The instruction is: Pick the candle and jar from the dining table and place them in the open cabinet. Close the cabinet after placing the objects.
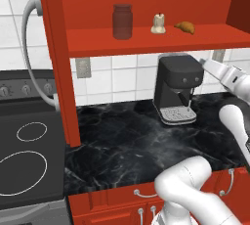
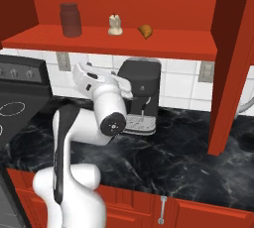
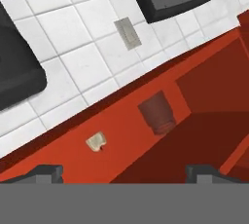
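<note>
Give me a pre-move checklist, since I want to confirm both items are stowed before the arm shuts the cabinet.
1. Jar upright on the cabinet floor: ok.
2. Candle upright beside the jar, apart from it: ok.
3. Gripper open and holding nothing: ok.
4. Items set back from the cabinet's front edge, clear of the door's swing: ok; the croissant sits nearest the edge.
5. Left door standing open, its handle reachable: cannot tell; the gripper is well to the handle's right.
6. Right door's swing path clear of the arm: cannot tell.
</note>
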{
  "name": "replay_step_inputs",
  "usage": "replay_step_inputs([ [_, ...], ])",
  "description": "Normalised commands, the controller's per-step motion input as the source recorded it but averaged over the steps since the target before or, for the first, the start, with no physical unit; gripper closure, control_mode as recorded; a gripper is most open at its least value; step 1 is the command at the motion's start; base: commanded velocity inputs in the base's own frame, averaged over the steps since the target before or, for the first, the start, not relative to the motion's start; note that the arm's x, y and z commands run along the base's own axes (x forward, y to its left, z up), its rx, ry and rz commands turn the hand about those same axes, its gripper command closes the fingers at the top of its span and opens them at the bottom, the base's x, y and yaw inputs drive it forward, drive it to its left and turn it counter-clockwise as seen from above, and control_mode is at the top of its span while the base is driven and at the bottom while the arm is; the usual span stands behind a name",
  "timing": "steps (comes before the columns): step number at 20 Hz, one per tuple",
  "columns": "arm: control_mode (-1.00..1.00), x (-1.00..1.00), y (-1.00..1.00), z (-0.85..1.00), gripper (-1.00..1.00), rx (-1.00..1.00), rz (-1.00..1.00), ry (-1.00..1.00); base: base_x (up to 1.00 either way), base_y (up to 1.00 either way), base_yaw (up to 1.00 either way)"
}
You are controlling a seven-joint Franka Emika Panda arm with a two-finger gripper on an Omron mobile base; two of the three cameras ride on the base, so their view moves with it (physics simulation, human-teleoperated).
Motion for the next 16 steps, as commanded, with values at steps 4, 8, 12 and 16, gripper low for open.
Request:
replay_step_inputs([
  [4, -1.00, 0.16, -0.11, -0.25, -1.00, 0.12, 0.19, -0.06, 0.00, 0.00, 0.00],
  [8, -1.00, 0.12, -0.06, -0.25, -1.00, 0.14, 0.20, -0.08, 0.00, 0.00, 0.00],
  [12, -1.00, 0.01, -0.06, -0.15, -1.00, 0.13, 0.19, -0.13, 0.00, 0.00, 0.00],
  [16, -1.00, 0.00, -0.08, -0.05, -1.00, 0.10, 0.15, -0.14, 0.00, 0.00, 0.00],
])
